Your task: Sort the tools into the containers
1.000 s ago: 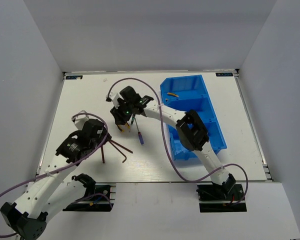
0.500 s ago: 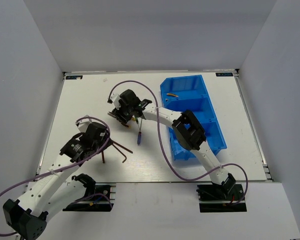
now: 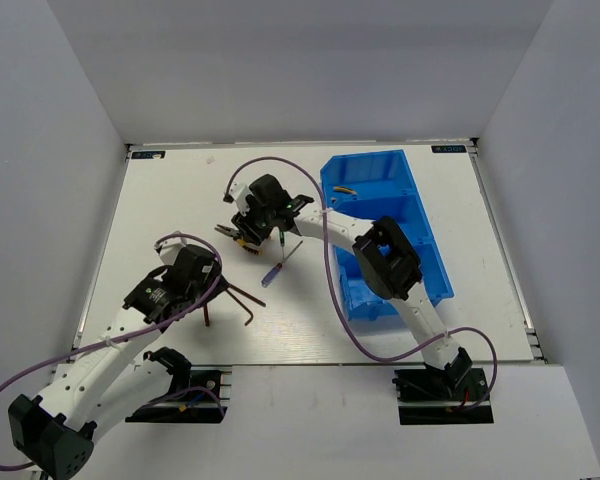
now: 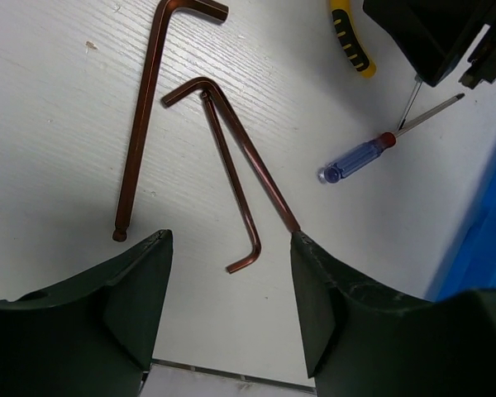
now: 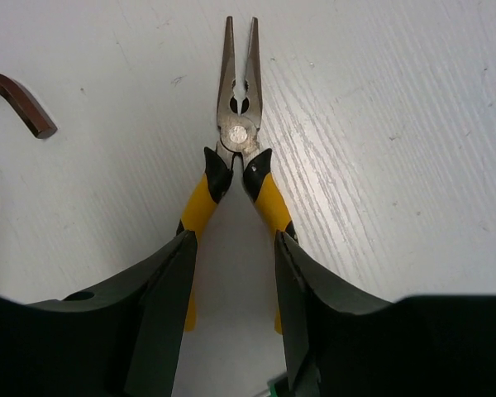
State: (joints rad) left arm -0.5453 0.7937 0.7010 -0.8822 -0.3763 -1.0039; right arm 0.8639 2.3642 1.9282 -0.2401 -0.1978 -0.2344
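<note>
Built from white tubular links on both left arm (image 3: 100,360) and right arm (image 3: 425,325), jointed with bulky black housings, bolted down on flat black bases (image 3: 415,392). Trailed by looping purple cables (image 3: 330,295) (one per arm). Tipped with dark matte wedge-shaped fingers (image 4: 136,298), seen from either wrist.

The bin (image 3: 390,180) stood on the right of the table (image 3: 160,220), its 3 compartments in a row from far to near. 1 yellow-handled tool (image 3: 346,189) lay in the farthest compartment. Left of the bin's far end, the pliers (image 5: 236,165) sat between the fingers of the right gripper (image 5: 236,238), nose pointing left. The screwdriver (image 3: 273,270) lay on the table just nearer, between pliers and bin. Nearer and further left lay 3 hex keys (image 4: 231,165): 2 touching, the straight end of one at the bend of the other, the 3rd beside them, apart.
</note>
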